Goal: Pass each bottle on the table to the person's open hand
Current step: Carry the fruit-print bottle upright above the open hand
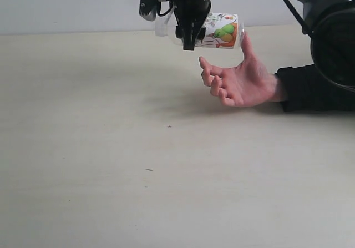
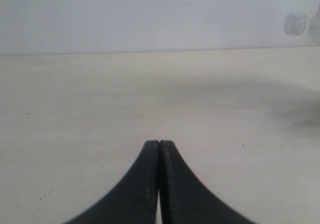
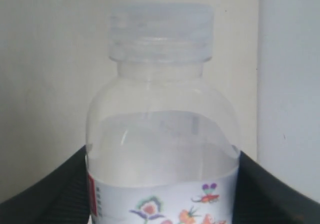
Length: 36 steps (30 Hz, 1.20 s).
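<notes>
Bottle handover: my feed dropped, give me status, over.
Right gripper shut on fruit-label bottle, sideways above open hand. Left gripper shut, empty. Nothing between them.

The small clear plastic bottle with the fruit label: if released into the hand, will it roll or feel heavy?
The small clear plastic bottle with the fruit label lies sideways in the black fingers, so its round body may roll on the person's open hand. It is probably light, being small and plastic.
</notes>
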Tool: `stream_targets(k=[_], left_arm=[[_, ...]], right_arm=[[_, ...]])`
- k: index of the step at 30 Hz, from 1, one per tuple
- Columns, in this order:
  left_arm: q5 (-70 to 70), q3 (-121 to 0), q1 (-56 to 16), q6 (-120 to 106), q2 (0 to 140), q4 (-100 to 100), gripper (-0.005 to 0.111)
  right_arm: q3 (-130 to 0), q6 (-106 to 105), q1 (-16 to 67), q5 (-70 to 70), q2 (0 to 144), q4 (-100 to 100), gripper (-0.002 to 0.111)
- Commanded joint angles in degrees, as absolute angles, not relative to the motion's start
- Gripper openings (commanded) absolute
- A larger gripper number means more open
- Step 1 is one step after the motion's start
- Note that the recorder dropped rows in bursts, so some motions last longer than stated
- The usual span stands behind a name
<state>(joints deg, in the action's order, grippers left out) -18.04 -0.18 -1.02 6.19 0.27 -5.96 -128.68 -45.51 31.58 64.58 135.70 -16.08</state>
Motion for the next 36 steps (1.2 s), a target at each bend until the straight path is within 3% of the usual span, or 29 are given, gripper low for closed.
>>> stream_targets(k=[1,36], left_arm=[[-17.8,0.0,-1.2,6.4,0.0,-5.8,0.003],[-17.8,0.0,-1.2,6.4,0.0,-5.8,0.003]], right_arm=[[-129.0,-41.4,31.2,65.0,133.5,-17.7,0.008],[-129.0,-25.5,25.1,70.0,133.4,-20.7,0.001]])
